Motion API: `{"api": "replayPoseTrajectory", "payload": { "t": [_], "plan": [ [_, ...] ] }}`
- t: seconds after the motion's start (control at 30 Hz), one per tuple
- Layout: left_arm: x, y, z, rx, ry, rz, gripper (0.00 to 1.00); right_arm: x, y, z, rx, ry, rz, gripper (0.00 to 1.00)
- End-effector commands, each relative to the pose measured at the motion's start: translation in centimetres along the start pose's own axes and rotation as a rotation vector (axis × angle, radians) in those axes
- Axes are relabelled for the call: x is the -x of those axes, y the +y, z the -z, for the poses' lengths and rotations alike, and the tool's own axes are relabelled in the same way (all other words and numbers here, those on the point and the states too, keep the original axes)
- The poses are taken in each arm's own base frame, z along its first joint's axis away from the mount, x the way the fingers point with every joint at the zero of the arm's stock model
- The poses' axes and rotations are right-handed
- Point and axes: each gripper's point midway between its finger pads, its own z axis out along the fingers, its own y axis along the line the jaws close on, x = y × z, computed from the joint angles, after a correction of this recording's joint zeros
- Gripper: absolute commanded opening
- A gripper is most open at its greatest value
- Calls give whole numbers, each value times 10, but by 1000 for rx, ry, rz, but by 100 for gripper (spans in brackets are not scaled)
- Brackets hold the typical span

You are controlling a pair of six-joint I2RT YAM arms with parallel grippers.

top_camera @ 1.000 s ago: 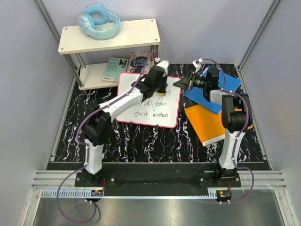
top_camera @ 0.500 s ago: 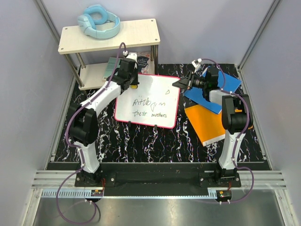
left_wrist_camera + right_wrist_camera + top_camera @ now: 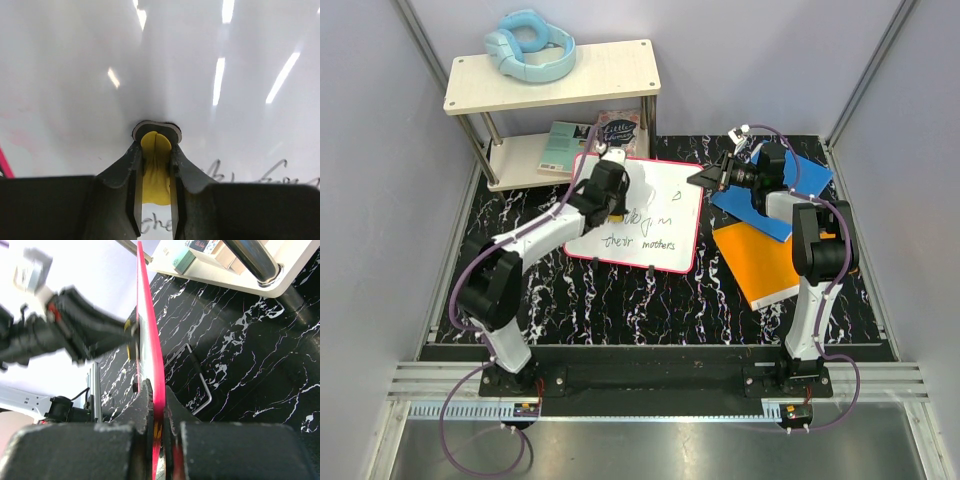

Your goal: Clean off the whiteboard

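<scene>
My left pincer (image 3: 156,144) is clamped on a yellow eraser (image 3: 155,175), whose tip presses on the whiteboard (image 3: 672,198) in its upper-left part. The whiteboard lies in the middle of the black marbled table (image 3: 620,300), just left of the blue book (image 3: 815,172) and the orange book (image 3: 760,265). My right pincer (image 3: 156,392) is closed on the red border (image 3: 149,335) at the board's right edge, pinning it.

The surface above the eraser looks clean. Dark handwriting (image 3: 642,243) is left across the middle and lower rows.

To wipe well, I judge I should hold the tip flat and firmly down and sweep in overlapping rows toward the near edge. Each stroke should run right through the words rather than stop short. The right grip must not slacken, or the board may slide under the stroke. Pressing too hard risks twisting the eraser between my fingers.
</scene>
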Motion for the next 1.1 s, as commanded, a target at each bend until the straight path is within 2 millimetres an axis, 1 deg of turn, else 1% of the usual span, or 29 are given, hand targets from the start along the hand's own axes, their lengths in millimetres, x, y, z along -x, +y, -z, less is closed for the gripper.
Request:
{"api": "replayPoseTrajectory", "payload": {
  "t": [0.0,0.03,0.07,0.1,0.13,0.17,0.2,0.23,0.27,0.3,0.33,0.37,0.4,0.43,0.47,0.5,0.53,0.57,0.67,0.7,0.73,0.8,0.83,0.87,0.9,0.93,0.97,1.0,1.07],
  "plan": [
    [-90,-34,-2,-29,214,-10,0,-26,37,-14,152,102,208,0],
    [-90,-44,-3,-38,210,-16,0,-27,37,-15,153,104,206,0],
    [-93,-62,-1,-62,207,-45,0,-26,38,-15,153,103,211,0],
    [-98,-72,-6,-70,219,-64,0,-27,38,-16,151,103,207,0],
    [-85,-89,-6,-99,190,-73,0,-27,38,-16,151,103,210,0],
    [-91,-105,-7,-102,195,-105,0,-27,39,-16,151,103,209,0],
    [-87,-116,-8,-115,184,-116,0,-27,38,-16,151,104,209,0],
    [-69,-140,-5,-148,143,-120,0,-27,38,-16,148,102,211,0],
    [-73,-148,-11,-145,150,-129,0,-27,39,-16,149,103,209,0],
    [-71,-155,-13,-149,152,-141,0,-27,39,-16,148,103,212,0],
    [-53,-175,-9,-178,114,-137,0,-27,39,-16,146,102,214,0],
    [-61,-177,-18,-157,134,-154,0,-27,39,-15,146,102,214,0],
    [-56,-181,-20,-152,123,-162,0,-27,39,-16,147,101,217,0],
    [-43,-190,-19,-154,90,-156,0,-27,39,-15,145,101,214,0],
    [-41,-182,-26,-95,76,-158,0,-27,39,-15,144,100,214,0],
    [-36,-180,-29,-66,58,-144,0,-27,39,-15,144,99,215,0],
    [-24,-178,-29,-43,27,-137,0,-27,40,-16,146,100,215,0],
    [-18,-168,-32,20,3,-143,0,-27,40,-16,144,100,214,0],
    [3,-151,-34,106,-41,-144,0,-27,39,-16,141,98,214,0],
    [9,-146,-33,116,-51,-140,0,-27,39,-16,140,98,213,0],
    [17,-135,-35,148,-66,-127,0,-27,38,-16,139,97,214,0],
    [31,-126,-36,161,-85,-116,0,-26,39,-16,138,95,214,0],
    [39,-117,-41,163,-84,-106,0,-27,39,-16,138,96,214,0],
    [40,-112,-45,164,-76,-116,0,-27,38,-16,136,95,213,0],
    [48,-109,-47,165,-84,-106,0,-27,39,-16,137,96,211,0],
    [48,-97,-52,182,-68,-103,0,-27,38,-16,138,97,211,0],
    [50,-92,-53,192,-65,-100,0,-28,38,-16,135,96,208,0],
    [50,-78,-56,213,-55,-93,0,-27,38,-16,137,97,210,0],
    [51,-62,-54,235,-50,-63,0,-28,38,-16,136,97,208,0]
  ]
}}
